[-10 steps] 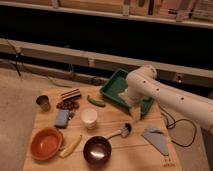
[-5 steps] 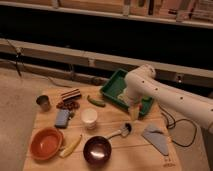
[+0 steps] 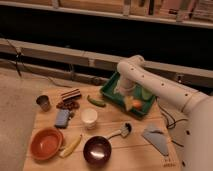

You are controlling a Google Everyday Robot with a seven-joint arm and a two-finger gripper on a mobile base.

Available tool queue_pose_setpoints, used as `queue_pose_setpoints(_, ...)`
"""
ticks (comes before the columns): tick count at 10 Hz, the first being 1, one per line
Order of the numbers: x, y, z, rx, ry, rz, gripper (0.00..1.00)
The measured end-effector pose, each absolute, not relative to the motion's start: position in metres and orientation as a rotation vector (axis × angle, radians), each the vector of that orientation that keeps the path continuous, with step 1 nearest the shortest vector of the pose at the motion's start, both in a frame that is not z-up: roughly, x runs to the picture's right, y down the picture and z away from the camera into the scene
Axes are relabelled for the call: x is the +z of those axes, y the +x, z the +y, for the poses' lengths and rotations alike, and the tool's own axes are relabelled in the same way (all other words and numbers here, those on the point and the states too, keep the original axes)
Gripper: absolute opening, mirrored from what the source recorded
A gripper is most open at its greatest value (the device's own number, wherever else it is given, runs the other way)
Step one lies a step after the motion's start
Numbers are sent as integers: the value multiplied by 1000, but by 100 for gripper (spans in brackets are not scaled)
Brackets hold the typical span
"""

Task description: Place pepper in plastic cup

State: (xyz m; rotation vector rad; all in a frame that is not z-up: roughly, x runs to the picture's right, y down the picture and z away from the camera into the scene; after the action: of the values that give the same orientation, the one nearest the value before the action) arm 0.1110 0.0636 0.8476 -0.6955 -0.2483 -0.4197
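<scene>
Now, my gripper (image 3: 126, 98) hangs over the green tray (image 3: 111, 92), which is behind the plastic cup (image 3: 89, 117) and to its right in the camera view. If the gripper is open or closed, I cannot tell; my white, rounded arm covers it from above.

The cup is plain white, round, with a wide rim, and it stands upright on the wooden table (image 3: 130, 155) of pale boards. The pepper (image 3: 96, 101) lies just behind the cup, apart from it: small, dark green, long and a little curved, with a smooth skin. It lies beside the left corner of the tray, outside of it.

Left of the cup lies a flat blue-grey block (image 3: 62, 118), and farther left stands a small metal cup (image 3: 43, 102). Behind the cup and to the left is a striped bar (image 3: 71, 94); I cannot read any label on it. In front of the cup sits a dark glossy bowl (image 3: 97, 150), and to the front left an orange bowl (image 3: 46, 143) with a yellow curved fruit (image 3: 71, 146) beside it. In the tray lies a round orange thing (image 3: 137, 104). Right of the cup, well apart, is a grey cloth (image 3: 156, 137).
</scene>
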Motion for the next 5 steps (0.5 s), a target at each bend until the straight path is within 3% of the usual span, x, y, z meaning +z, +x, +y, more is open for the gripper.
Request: queue_pose_setpoints(5, 857, 81, 60, -492, -713, -259, 80)
